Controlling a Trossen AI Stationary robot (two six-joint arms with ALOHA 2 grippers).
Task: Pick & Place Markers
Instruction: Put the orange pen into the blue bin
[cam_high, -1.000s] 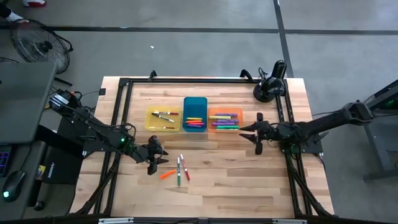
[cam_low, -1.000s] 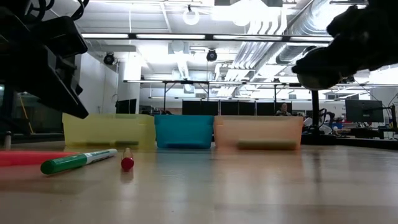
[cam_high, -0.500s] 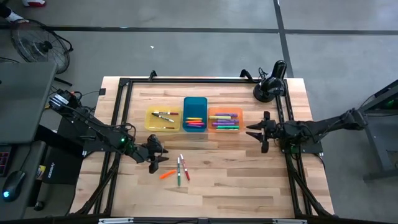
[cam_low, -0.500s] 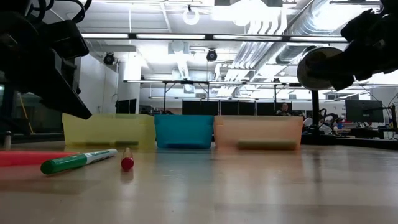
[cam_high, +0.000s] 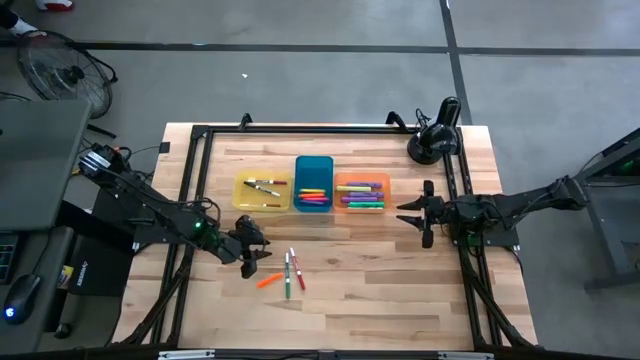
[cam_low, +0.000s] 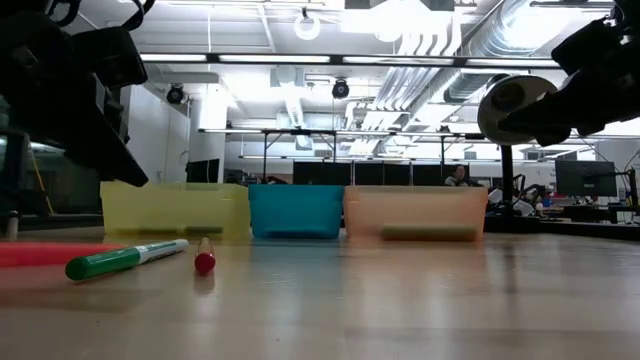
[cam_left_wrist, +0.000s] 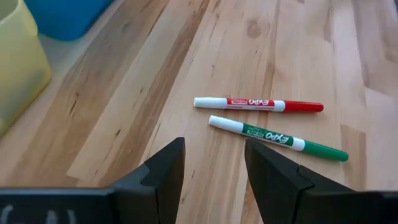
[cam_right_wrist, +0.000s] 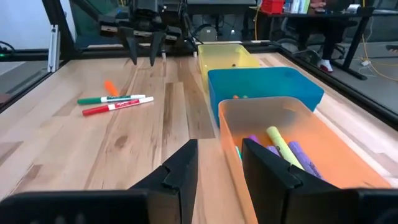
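Observation:
Three loose markers lie on the wooden table: an orange one (cam_high: 267, 281), a green one (cam_high: 287, 275) and a red one (cam_high: 297, 268). The left wrist view shows the red marker (cam_left_wrist: 258, 104) and the green marker (cam_left_wrist: 277, 137) lying side by side. My left gripper (cam_high: 252, 265) (cam_left_wrist: 214, 163) hovers open just left of them, slanting down and touching nothing. My right gripper (cam_high: 408, 214) (cam_right_wrist: 219, 157) stands open and empty near the table's right side, beside the orange tray (cam_right_wrist: 280, 140).
Three trays stand in a row at the middle far side, each holding markers: yellow (cam_high: 263, 191), blue (cam_high: 313, 184), orange (cam_high: 361, 192). A black frame rail (cam_high: 190, 200) runs around the work area. A dark round device (cam_high: 433, 140) sits at the far right corner.
My right gripper has drawn back a little toward the table's right edge, away from the orange tray, staying open. My left gripper has turned slightly in place. The markers have not moved.

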